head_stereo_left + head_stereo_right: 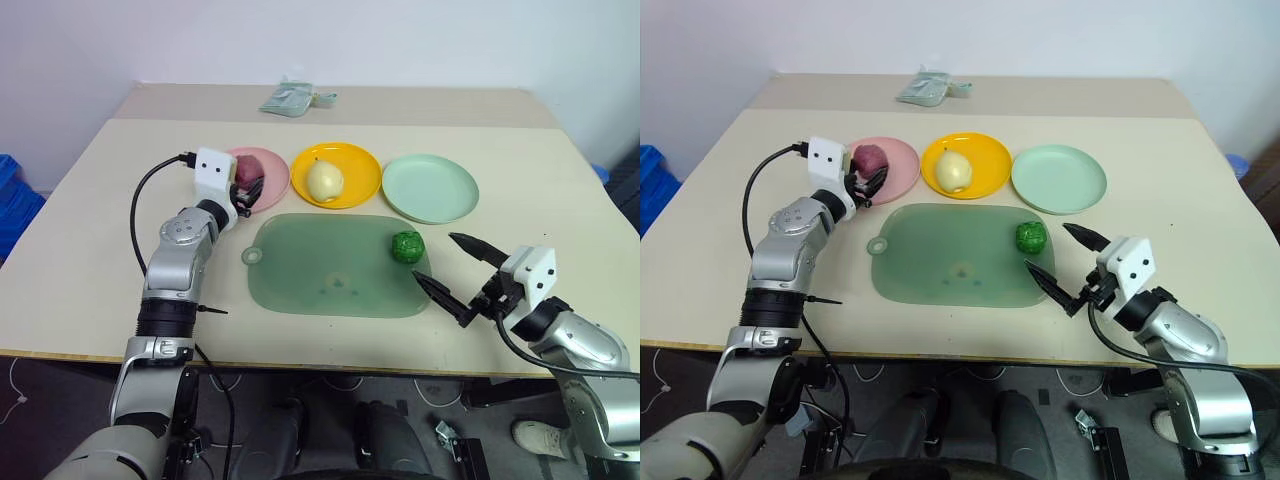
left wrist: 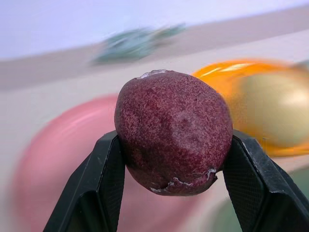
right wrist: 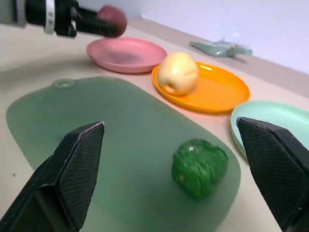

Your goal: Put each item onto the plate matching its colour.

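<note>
Item 1. Dark red-purple ball: clamped between the two black fingers of the left gripper, which presses it from both sides. It hangs above the near edge of the pink plate; it does not touch the plate. Its skin is speckled, with small pale chips near the lower edge.

Item 2. Pale yellow pear-like fruit: resting on the yellow-orange plate, towards that plate's left half, stem end pointing away from the robot.

Item 3. Bumpy bright green lump: lying on the translucent green tray, near its far right corner, just short of the pale mint green plate.

Item 4. Three plates: set in a row along the far side of the tray, pink at the left, yellow-orange in the middle, mint green at the right. The mint green plate carries nothing.

Item 5. Right gripper: fingers spread wide, holding nothing, held off the tray's right edge, with the green lump near it.

Item 6. Crumpled pale green packet: at the far side of the table, well apart from the plates. Any print on it is too small to read.

Markings: no legible brand, label or writing on any item.
</note>
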